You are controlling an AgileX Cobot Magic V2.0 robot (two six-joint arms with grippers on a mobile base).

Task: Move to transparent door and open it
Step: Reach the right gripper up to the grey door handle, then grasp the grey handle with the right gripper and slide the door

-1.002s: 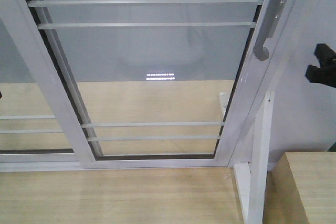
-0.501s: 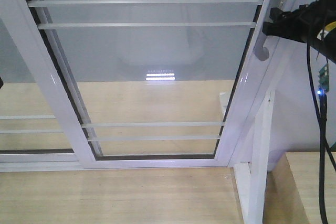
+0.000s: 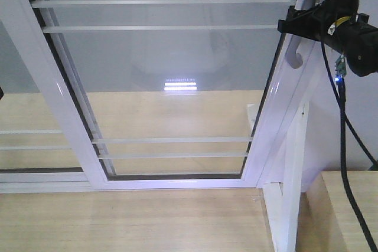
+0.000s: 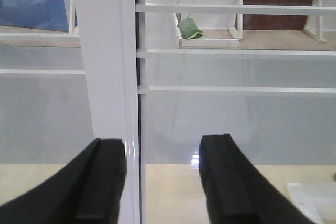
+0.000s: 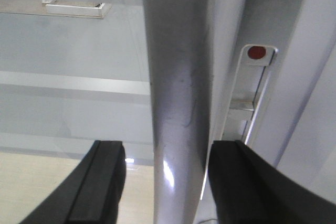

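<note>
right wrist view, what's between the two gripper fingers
The pale handle of the transparent door runs between the right gripper's fingers, one on each side; the right wrist view shows it.

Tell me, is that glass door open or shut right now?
Shut, it seems: the transparent door sits against the frame post, no gap visible. Right gripper straddles its handle.

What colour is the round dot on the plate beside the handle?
The dot is red; the right wrist view shows it best.
</note>
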